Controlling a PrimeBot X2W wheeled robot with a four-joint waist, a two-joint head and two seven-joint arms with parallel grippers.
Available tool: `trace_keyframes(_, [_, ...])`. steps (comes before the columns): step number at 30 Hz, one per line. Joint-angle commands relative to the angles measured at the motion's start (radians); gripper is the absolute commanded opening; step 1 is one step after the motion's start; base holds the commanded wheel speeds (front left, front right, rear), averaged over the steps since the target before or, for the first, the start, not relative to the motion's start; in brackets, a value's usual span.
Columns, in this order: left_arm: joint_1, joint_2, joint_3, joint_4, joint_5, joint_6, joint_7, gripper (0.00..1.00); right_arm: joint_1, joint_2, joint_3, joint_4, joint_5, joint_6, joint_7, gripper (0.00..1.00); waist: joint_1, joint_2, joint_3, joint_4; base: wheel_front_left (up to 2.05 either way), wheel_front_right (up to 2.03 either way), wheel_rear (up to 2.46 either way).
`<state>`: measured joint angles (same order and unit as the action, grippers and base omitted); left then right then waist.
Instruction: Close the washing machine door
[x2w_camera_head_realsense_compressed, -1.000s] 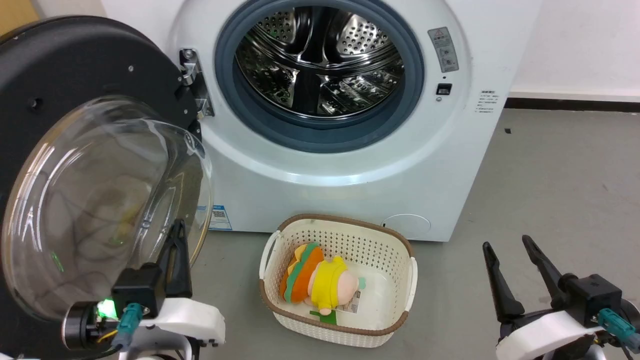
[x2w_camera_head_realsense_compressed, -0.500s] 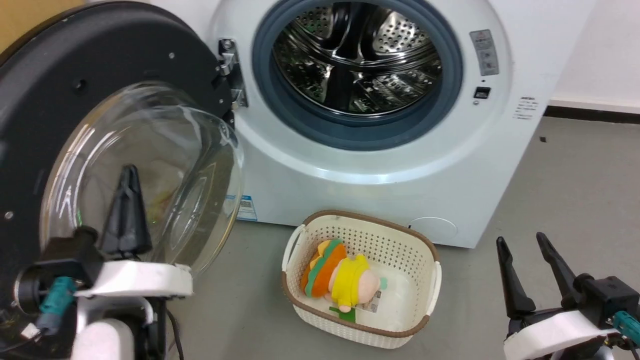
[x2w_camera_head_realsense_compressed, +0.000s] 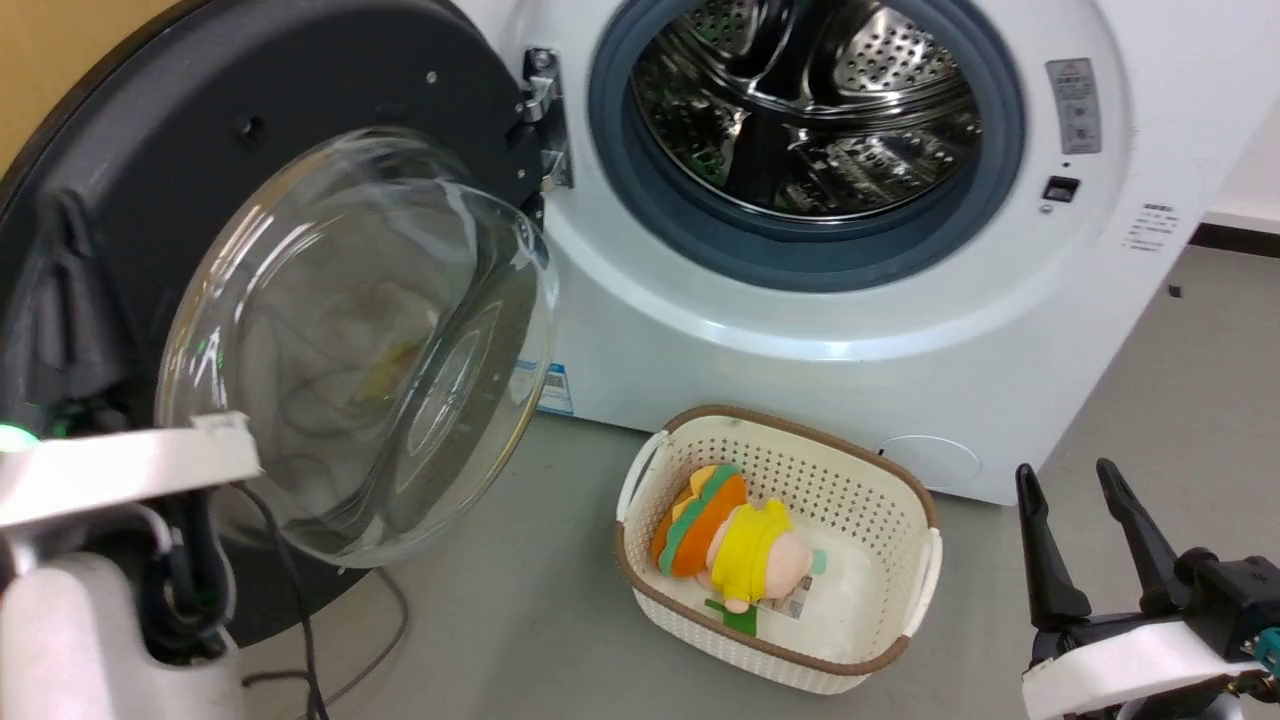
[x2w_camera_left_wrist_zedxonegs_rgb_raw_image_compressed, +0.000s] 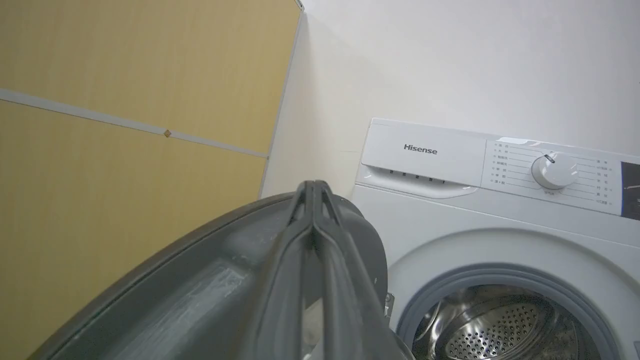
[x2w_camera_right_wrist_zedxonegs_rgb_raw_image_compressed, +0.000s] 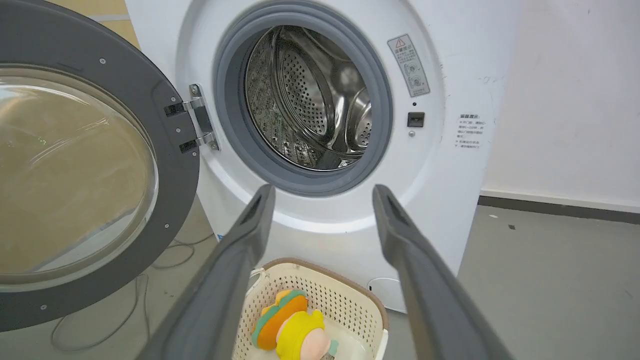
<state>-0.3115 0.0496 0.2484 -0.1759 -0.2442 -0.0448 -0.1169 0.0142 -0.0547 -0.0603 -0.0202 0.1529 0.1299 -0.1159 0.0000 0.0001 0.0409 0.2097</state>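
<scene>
A grey concrete floor (x2w_camera_head_realsense_compressed: 1150, 380) ran up to a white wall (x2w_camera_left_wrist_zedxonegs_rgb_raw_image_compressed: 450, 60), with a yellow wood panel (x2w_camera_left_wrist_zedxonegs_rgb_raw_image_compressed: 125, 150) at the wall's left. On the floor in front of the washer sat a white perforated basket (x2w_camera_head_realsense_compressed: 905, 640) with a brown rim, holding a plush toy (x2w_camera_head_realsense_compressed: 740, 535). A thin cable (x2w_camera_head_realsense_compressed: 385, 640) trailed near the door's lower edge. The head view cut off the top of the washing machine (x2w_camera_head_realsense_compressed: 800, 380), while the left wrist view showed its control dial (x2w_camera_left_wrist_zedxonegs_rgb_raw_image_compressed: 552, 170). The pale left forearm (x2w_camera_head_realsense_compressed: 110, 470) covered the door's lower left part. The left gripper (x2w_camera_left_wrist_zedxonegs_rgb_raw_image_compressed: 313, 190) had its fingers pressed together with nothing between them, lying over the door's dark outer edge; whether they touched it could not be told. The right gripper (x2w_camera_head_realsense_compressed: 1065, 470) hung at the lower right with its fingers spread apart, holding nothing, well apart from the door. The washing machine door (x2w_camera_head_realsense_compressed: 300, 100) stood swung wide open to the left of the steel drum (x2w_camera_head_realsense_compressed: 810, 110), hung on a metal hinge (x2w_camera_head_realsense_compressed: 540, 110), its broad black rim circling a bulging clear glass bowl (x2w_camera_head_realsense_compressed: 350, 340).
</scene>
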Motion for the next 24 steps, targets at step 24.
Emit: trace_keyframes(24, [-0.250, 0.126, 0.394, 0.179, -0.385, -0.017, 0.029, 0.00, -0.027, 0.003, -0.042, -0.029, 0.066, 0.001, -0.059, 1.00, 0.0000, -0.0001, 0.052, 0.124, 0.00, 0.00, 0.00])
